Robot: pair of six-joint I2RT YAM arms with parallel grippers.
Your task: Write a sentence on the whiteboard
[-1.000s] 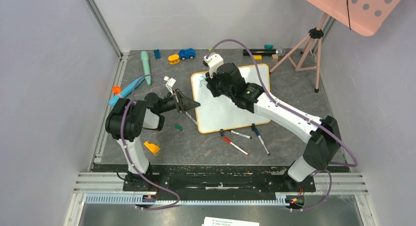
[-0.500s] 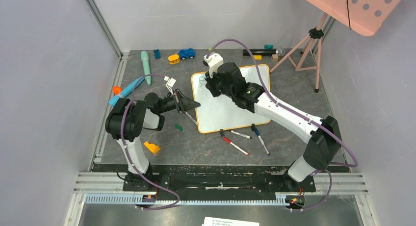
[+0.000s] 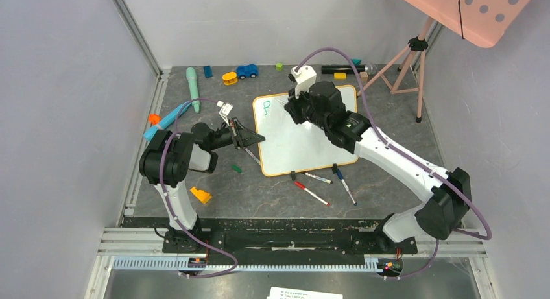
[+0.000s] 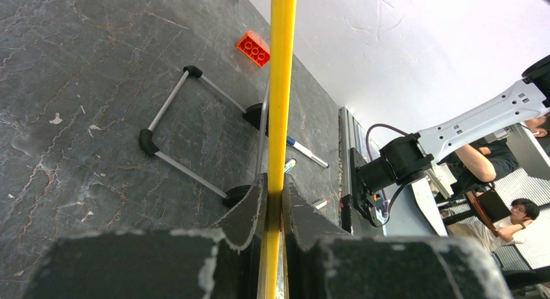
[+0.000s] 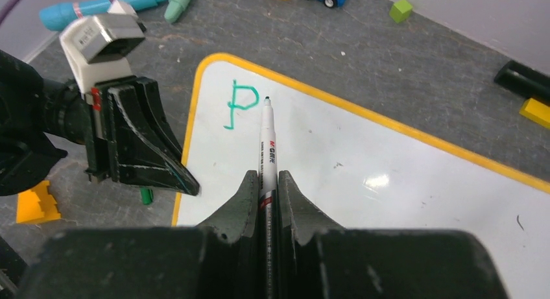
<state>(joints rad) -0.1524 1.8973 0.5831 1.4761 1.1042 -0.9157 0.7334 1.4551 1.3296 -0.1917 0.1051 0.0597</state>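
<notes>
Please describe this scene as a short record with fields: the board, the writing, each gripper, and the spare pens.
whiteboard: white, yellow frame, on the table
sentence: only a green P, near the far left corner
left gripper: shut on the whiteboard's left edge
right gripper: shut on a marker, tip just right of the P; contact unclear
spare pens: three, on the table by the near edge

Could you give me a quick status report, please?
Left gripper shut on the whiteboard, at its yellow frame. Right gripper shut on the marker, tip beside a green P. Only that letter written. Spare markers off the board's near edge.
</notes>
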